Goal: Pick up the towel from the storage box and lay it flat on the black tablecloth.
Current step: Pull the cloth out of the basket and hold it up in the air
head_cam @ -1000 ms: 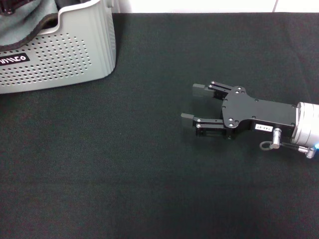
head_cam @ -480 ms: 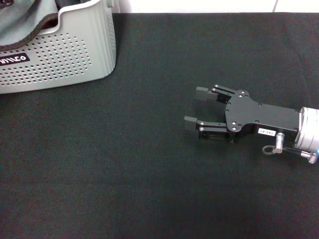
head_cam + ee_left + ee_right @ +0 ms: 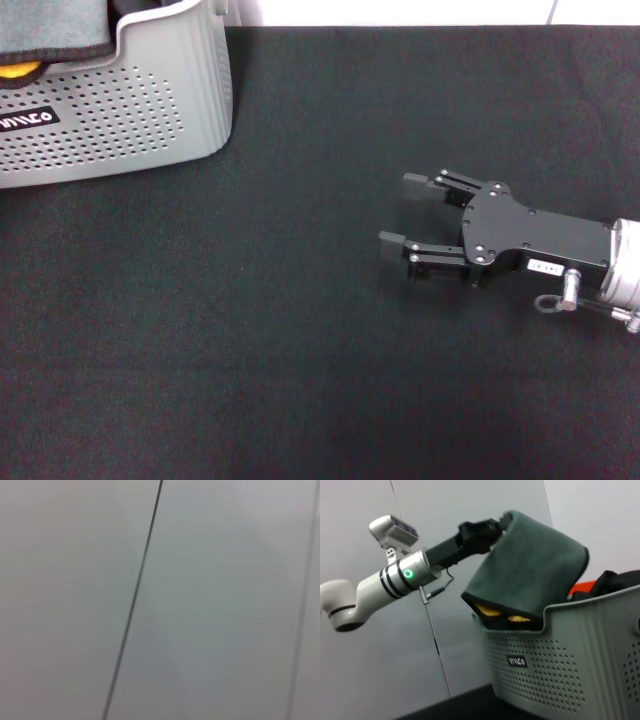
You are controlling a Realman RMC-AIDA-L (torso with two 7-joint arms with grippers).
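Note:
The light grey storage box stands at the far left corner of the black tablecloth. In the right wrist view my left gripper is shut on the towel's top edge. The towel hangs grey-green side out over the box, its lower edge still inside the rim, with orange-yellow folds showing underneath. In the head view only the towel's lower part shows at the top left. My right gripper lies low over the cloth at the right, open and empty, pointing towards the box.
The box bears a black label. Something black and something orange-red also sit inside it. A grey panelled wall stands behind; the left wrist view shows nothing else. White table edge runs along the cloth's far side.
The towel has risen in the box, and an orange-yellow patch now shows at the rim. My right gripper has drifted slightly right and towards me, still open.

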